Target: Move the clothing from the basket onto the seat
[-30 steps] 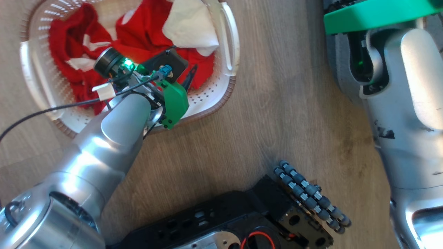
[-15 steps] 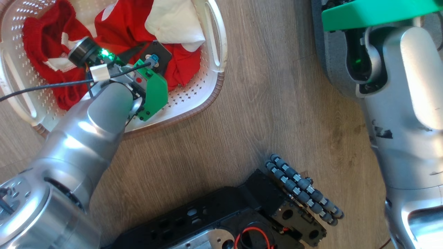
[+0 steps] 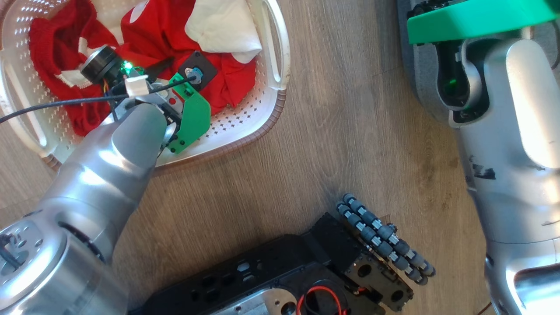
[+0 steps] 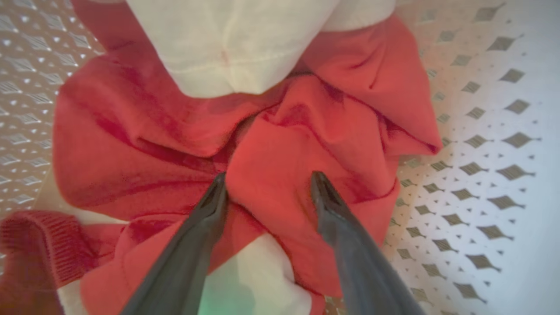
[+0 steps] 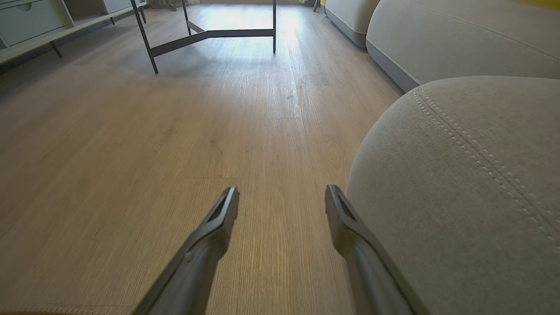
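Note:
The cream perforated basket (image 3: 271,109) stands on the wood floor at the upper left of the head view. Inside it lies the clothing (image 3: 229,85), red garments with white panels. My left arm reaches down into the basket, its green wrist (image 3: 188,118) above the garments. In the left wrist view my left gripper (image 4: 267,181) is open, its fingertips (image 4: 217,186) pressed into the clothing (image 4: 280,144) on either side of a raised red fold, with the basket's wall (image 4: 481,131) to the right. My right gripper (image 5: 282,194) hangs open over bare floor, close beside the grey seat (image 5: 459,183). The seat (image 3: 420,87) is largely hidden by my right arm in the head view.
My black base with its roller wheel (image 3: 385,245) sits at the bottom of the head view. A black cable (image 3: 52,103) runs from the left wrist across the basket. Ahead of the right gripper are a dark metal table frame (image 5: 210,35), a pale cabinet (image 5: 30,19) and another grey cushion (image 5: 442,35).
The head camera has shifted, sliding the basket to the left in the picture. My left wrist has turned over the clothing and sunk slightly towards it. The right arm holds still.

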Controlling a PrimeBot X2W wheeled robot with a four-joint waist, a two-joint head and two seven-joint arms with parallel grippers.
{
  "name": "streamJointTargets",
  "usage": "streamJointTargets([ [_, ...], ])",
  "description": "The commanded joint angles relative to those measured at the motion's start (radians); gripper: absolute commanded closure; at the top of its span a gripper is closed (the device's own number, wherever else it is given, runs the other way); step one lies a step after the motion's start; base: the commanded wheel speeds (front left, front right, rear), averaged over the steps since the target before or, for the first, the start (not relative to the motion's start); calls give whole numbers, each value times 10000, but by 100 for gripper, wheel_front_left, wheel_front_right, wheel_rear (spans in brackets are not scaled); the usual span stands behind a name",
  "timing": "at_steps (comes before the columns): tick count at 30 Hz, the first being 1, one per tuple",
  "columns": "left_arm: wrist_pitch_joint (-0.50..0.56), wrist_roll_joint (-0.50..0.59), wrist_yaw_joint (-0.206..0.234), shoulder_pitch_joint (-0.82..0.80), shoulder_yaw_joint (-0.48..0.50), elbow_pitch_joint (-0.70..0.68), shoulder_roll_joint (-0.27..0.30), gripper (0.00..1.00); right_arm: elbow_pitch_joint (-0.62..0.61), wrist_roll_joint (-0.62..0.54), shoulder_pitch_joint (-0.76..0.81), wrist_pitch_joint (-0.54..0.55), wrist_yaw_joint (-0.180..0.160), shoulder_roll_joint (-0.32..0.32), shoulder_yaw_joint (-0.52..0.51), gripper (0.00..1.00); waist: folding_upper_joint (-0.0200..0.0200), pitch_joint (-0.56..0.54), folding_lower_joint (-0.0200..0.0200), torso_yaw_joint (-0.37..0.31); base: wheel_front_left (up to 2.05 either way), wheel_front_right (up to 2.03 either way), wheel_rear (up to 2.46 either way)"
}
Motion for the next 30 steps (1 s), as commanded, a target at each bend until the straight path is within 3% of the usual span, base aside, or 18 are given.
streamJointTargets([
  [1, 23, -127, -106, 82, 68, -54, -124, 70, -318, 57, 434, -47, 71, 99, -6, 0, -1, 11, 0, 7, 0, 0, 0],
  [2, 23, -127, -106, 82, 68, -54, -124, 70, -318, 57, 434, -47, 71, 99, -6, 0, -1, 11, 0, 7, 0, 0, 0],
  [3, 15, -156, -138, 83, 55, -50, -133, 100, -315, 60, 424, -47, 71, 99, -9, 0, -1, 11, 0, 12, 0, 0, 0],
  [15, -608, -723, -319, 210, 148, -37, -176, 100, -241, 80, 135, -47, 71, 100, 63, 0, -1, -226, 0, 0, 0, 0, 0],
  [30, -1582, -1781, -231, 1165, 682, -831, -306, 100, 267, -344, 707, -47, 71, -257, 148, 0, -1, -2393, 0, 1037, 0, 0, 0],
])
